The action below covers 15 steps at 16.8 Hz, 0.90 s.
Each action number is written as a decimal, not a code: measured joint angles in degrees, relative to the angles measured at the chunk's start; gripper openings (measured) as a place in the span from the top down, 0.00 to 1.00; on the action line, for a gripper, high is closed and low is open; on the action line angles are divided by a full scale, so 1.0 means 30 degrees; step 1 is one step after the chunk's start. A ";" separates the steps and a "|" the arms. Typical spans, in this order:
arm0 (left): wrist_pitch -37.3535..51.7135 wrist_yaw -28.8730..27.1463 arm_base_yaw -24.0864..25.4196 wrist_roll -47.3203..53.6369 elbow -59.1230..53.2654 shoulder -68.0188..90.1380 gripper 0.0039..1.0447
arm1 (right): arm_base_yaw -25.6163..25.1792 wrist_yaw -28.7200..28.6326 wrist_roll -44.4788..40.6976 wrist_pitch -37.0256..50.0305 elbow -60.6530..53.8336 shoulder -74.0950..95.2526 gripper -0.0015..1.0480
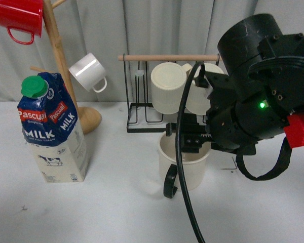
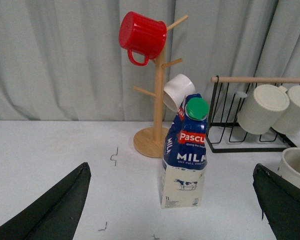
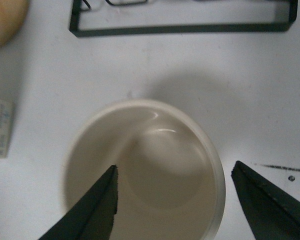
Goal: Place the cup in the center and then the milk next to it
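Observation:
The cup (image 1: pixel 191 164), cream-white with a black handle (image 1: pixel 169 182), stands upright on the table in front of the wire rack. My right gripper (image 1: pixel 192 137) is open just above it. In the right wrist view (image 3: pixel 174 167) one finger (image 3: pixel 92 210) hangs over the cup's inside (image 3: pixel 155 155) and the other (image 3: pixel 270 200) is beyond its rim. The milk (image 1: pixel 53 134) stands upright at the left. My left gripper (image 2: pixel 171 166) is open, well short of the milk (image 2: pixel 185 160). Bare tabletop (image 1: pixel 121 187) lies between milk and cup.
A wooden mug tree (image 1: pixel 58 55) holds a red mug (image 1: pixel 20 17) and a small white mug (image 1: pixel 88 72) behind the milk. A black wire rack (image 1: pixel 142 109) carries cream mugs (image 1: pixel 168 87). My right arm's black cable (image 1: pixel 181 167) hangs across the cup.

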 joint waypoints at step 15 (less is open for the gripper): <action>0.0000 0.0007 0.0000 0.0000 0.0000 0.0000 0.06 | -0.4998 0.3257 -0.5523 1.5198 -1.7733 -1.9322 0.98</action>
